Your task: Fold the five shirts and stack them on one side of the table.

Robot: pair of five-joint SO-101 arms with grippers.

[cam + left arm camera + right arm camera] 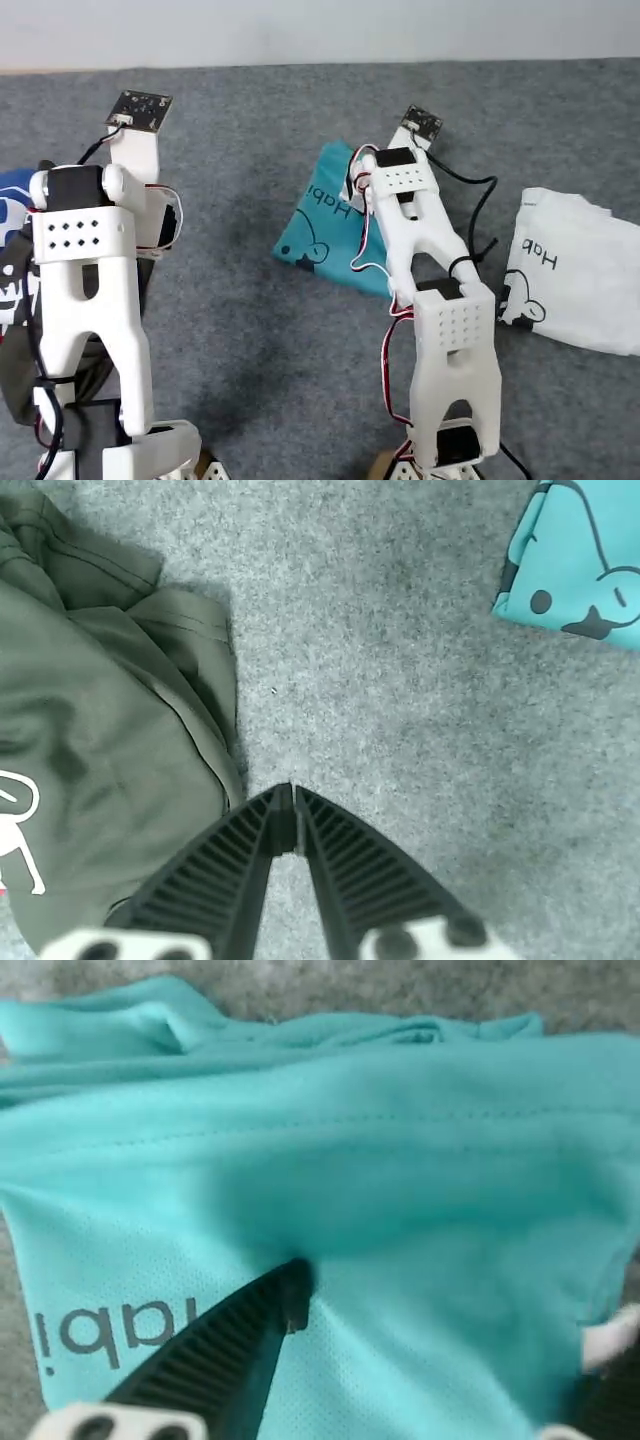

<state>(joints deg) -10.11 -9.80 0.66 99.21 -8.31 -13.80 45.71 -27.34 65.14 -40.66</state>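
Note:
A teal shirt (322, 228) lies folded on the grey carpet in the middle of the table, and a white shirt (578, 272) lies to its right. At the left edge sits a pile with an olive-green shirt (90, 740) and a dark printed one (14, 290); a blue shirt (12, 192) peeks out behind it. My right gripper (445, 1350) hangs open just over the teal shirt (400, 1180), one finger (285, 1300) close to the fabric. My left gripper (294, 825) is shut and empty above bare carpet, right beside the olive shirt's edge.
The grey carpet (250, 350) lies bare between the two arms. A corner of the teal shirt (580, 570) shows in the left wrist view. The right arm (440, 300) has loose red and black cables along it.

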